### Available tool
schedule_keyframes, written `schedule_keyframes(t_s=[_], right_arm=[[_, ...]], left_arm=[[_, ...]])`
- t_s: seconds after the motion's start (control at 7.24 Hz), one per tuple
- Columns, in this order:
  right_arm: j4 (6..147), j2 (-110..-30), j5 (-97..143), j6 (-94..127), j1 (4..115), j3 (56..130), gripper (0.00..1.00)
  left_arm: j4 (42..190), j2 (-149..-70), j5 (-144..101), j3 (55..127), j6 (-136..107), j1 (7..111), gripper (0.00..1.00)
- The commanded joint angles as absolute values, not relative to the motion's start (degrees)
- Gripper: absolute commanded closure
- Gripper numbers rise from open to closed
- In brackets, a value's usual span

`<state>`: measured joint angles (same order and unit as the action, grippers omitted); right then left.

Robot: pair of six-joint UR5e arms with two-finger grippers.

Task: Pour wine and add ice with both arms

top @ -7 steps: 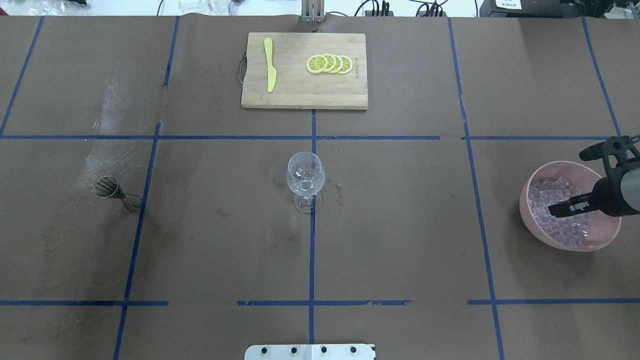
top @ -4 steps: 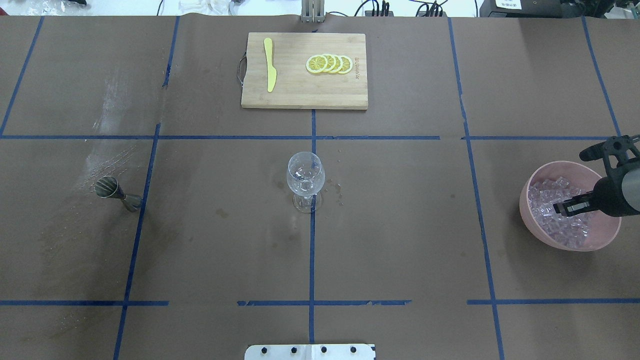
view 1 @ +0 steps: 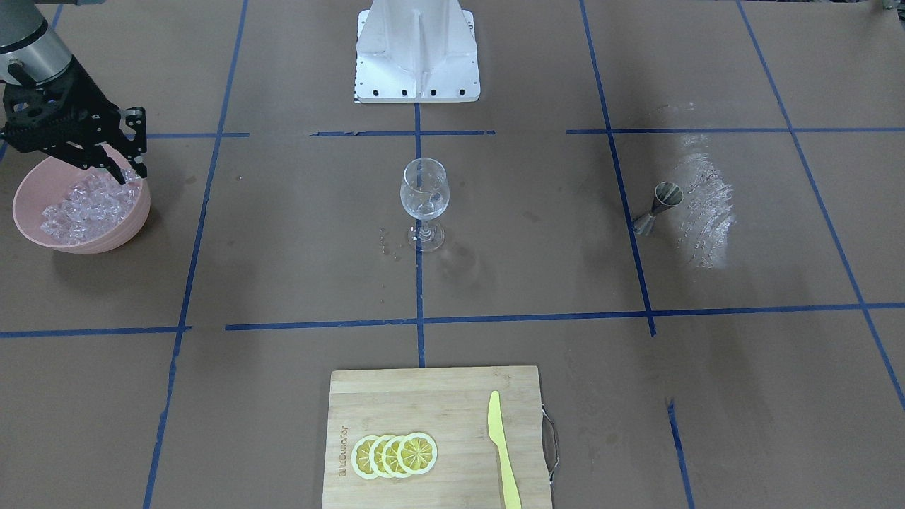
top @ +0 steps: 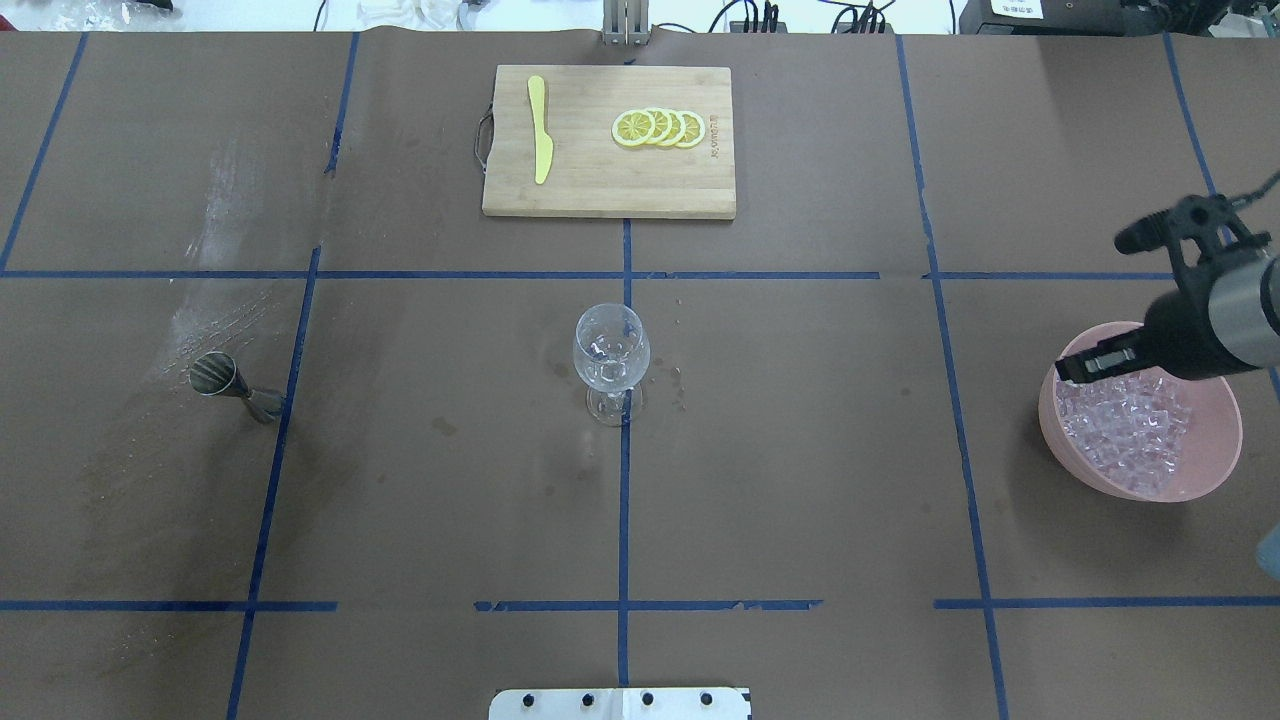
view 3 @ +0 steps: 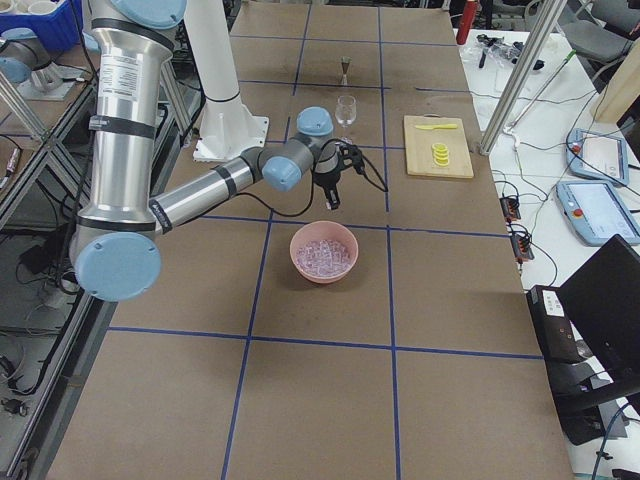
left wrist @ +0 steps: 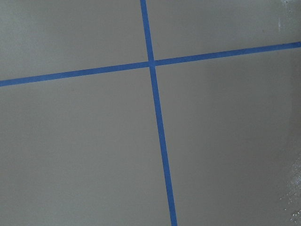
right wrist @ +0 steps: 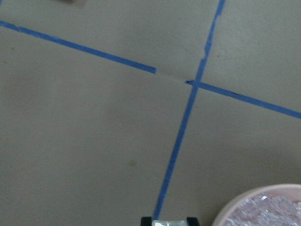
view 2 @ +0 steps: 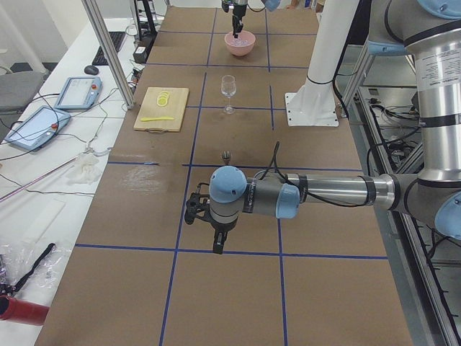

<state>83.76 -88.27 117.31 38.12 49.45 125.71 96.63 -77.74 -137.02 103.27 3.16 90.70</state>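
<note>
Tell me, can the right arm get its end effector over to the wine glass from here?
Probably yes. The right end effector, seemingly pinching ice, hangs over the rim of the pink bowl, and only bare table lies between it and the wine glass.

**Robot hardware look**

Left arm (view 2: 331,191) and right arm (view 3: 195,198): silver-grey tubes, light-blue joint caps. Black cable (view 2: 276,160) loops off the wrist behind the fingers. Left gripper (view 2: 218,245), right gripper (top: 1075,368): black, skeletal linkages. White pedestal (view 1: 417,49), dark screws.

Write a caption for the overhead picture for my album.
The right tool holds an ice cube above the edge of the pink bowl; the wine glass stands mid-table.
</note>
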Motion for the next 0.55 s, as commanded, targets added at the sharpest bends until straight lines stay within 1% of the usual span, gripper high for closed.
schedule_keyframes(t_s=[0.0, 0.14, 0.28, 0.41], right_arm=[[101.1, -70.8, 117.5, 39.8, 47.4, 126.1, 1.0], [107.7, -62.1, 117.2, 42.8, 45.8, 124.2, 1.0], [108.8, -55.5, 114.9, 49.2, 42.7, 121.4, 1.0], [109.1, -49.4, 111.6, 56.6, 38.8, 117.1, 1.0]], left_arm=[[96.6, -78.1, -137.0, 103.4, 3.2, 90.7, 0.0], [96.6, -78.3, -137.0, 103.7, 3.3, 90.8, 0.0], [96.6, -78.3, -136.9, 104.8, 3.3, 90.8, 0.0], [96.6, -78.2, -136.9, 105.3, 3.2, 90.9, 0.0]])
